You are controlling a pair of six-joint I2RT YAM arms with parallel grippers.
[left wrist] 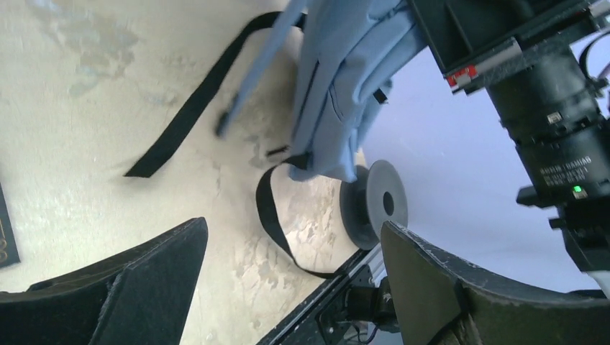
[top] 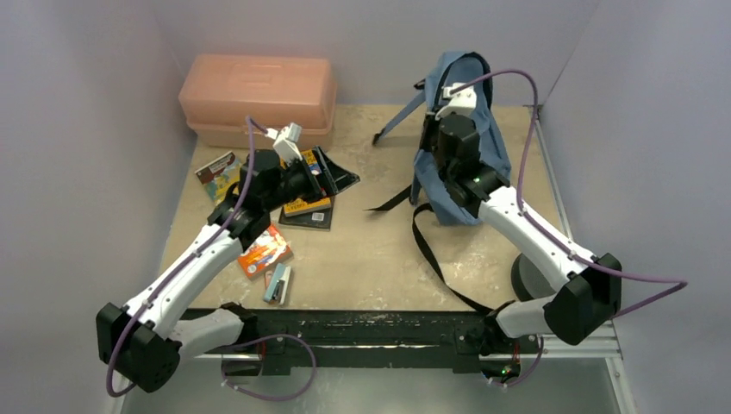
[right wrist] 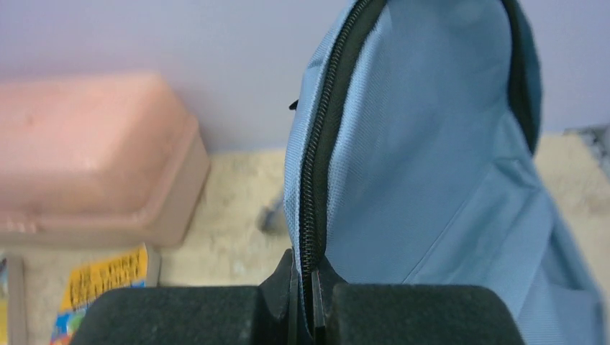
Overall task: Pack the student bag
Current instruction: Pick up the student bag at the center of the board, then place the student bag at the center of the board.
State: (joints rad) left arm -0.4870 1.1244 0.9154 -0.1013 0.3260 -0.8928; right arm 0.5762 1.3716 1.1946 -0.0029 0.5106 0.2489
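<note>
The dusty-blue student bag (top: 483, 159) stands upright at the back right of the table, its black straps (top: 431, 250) trailing toward the front. My right gripper (top: 441, 110) is shut on the bag's zipper edge (right wrist: 311, 237), pinching the blue fabric between its pads (right wrist: 403, 316). My left gripper (top: 321, 177) is open and empty, hovering over the books (top: 310, 203) left of centre. In the left wrist view the bag (left wrist: 338, 93) and a strap (left wrist: 187, 115) lie ahead of the open fingers (left wrist: 155, 280).
A salmon-pink plastic box (top: 259, 97) stands at the back left. A book (top: 217, 171), an orange booklet (top: 264, 251) and a small grey item (top: 278, 284) lie at the left. A dark round disc (left wrist: 374, 205) sits at the table's right front edge.
</note>
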